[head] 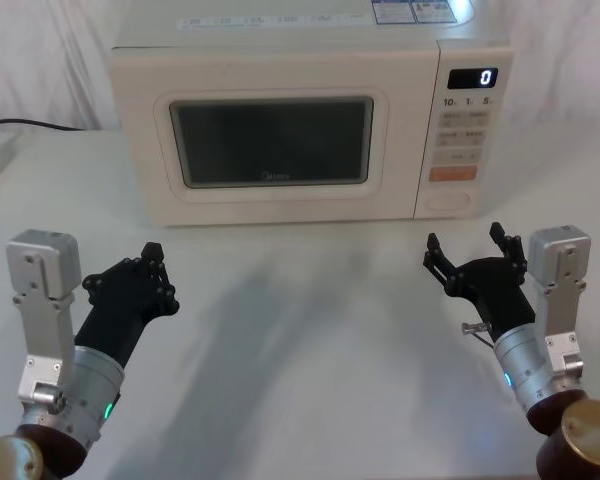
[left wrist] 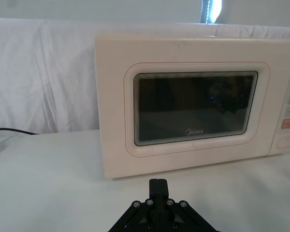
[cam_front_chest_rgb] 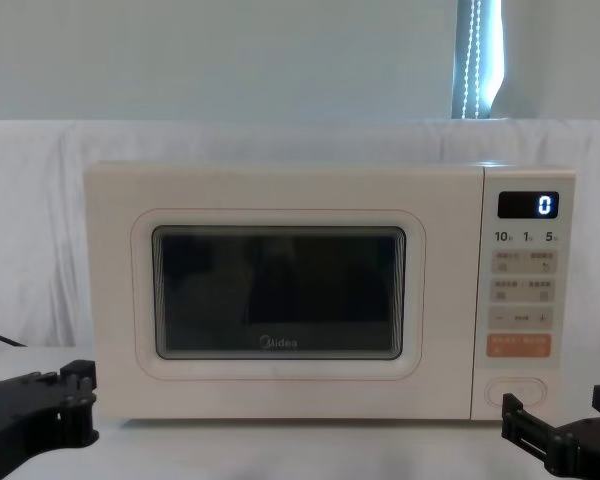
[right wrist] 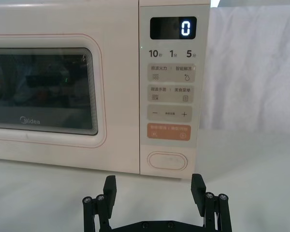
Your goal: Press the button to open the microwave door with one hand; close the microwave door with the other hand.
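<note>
1. Both grippers sit nearest the head camera, low over the white table, one at each side, well short of the microwave.
2. On the robot's right, the right gripper has its two black fingers spread wide apart with nothing between them. It hovers above the table in front of the keypad panel, not touching it.
3. From the right wrist view, that gripper's fingertips stand on either side of the button, which lies farther back on the microwave face.
4. On the robot's left, the left gripper has its fingers pressed together, clenched on nothing. It points toward the lower left corner of the microwave and stays clear of it.
5. Farther back, the microwave stands upright on the table against a white cloth backdrop.
6. Its door is closed flush with the body, the dark window facing the robot.
7. Right of the door, the button is the lowest key of the panel, just under the orange key.
8. At the panel's top, the display reads 0.
9. A dark cable runs across the table at the far left.
</note>
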